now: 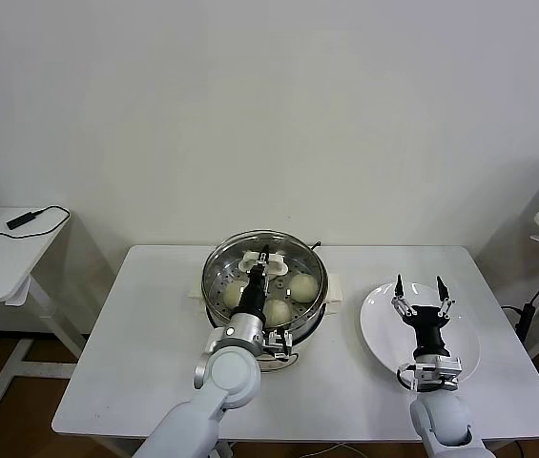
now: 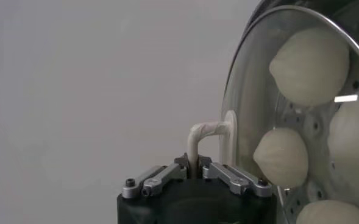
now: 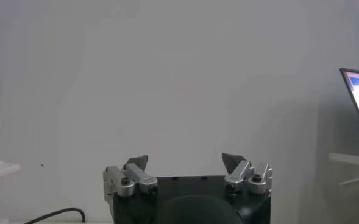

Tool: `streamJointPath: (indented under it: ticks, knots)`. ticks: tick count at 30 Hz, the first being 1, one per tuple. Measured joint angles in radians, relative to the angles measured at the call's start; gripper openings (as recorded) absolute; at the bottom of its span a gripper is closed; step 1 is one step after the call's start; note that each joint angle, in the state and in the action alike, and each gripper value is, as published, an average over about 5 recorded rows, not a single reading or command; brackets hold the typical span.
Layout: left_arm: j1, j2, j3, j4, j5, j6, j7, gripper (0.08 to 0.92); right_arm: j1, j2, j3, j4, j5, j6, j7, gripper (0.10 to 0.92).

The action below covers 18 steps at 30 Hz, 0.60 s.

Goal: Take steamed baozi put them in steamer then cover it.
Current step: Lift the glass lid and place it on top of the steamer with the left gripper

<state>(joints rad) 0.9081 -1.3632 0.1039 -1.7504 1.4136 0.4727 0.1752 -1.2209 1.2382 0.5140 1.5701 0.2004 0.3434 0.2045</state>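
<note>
1. The left hand (image 1: 263,256) is above the steamer (image 1: 217,277), fingers pinched shut on the white handle (image 2: 202,135) of the clear glass lid (image 2: 246,109), which lies over the pot
2. Four steamed baozi (image 1: 302,285) sit inside on the perforated tray, seen through the lid
3. The right hand (image 1: 420,284) hovers over the white plate (image 1: 380,329) on the counter (image 1: 135,353), fingers spread wide, holding nothing
</note>
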Motion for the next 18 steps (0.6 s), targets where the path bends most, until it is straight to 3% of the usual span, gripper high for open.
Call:
streamJointPath:
  ticks: [18]
  knots:
    - [0.007,0.005,0.003,-0.021,-0.027,0.003,0.017,0.187,0.005,0.008,-0.003,-0.009,-0.006,0.003,0.000,0.823]
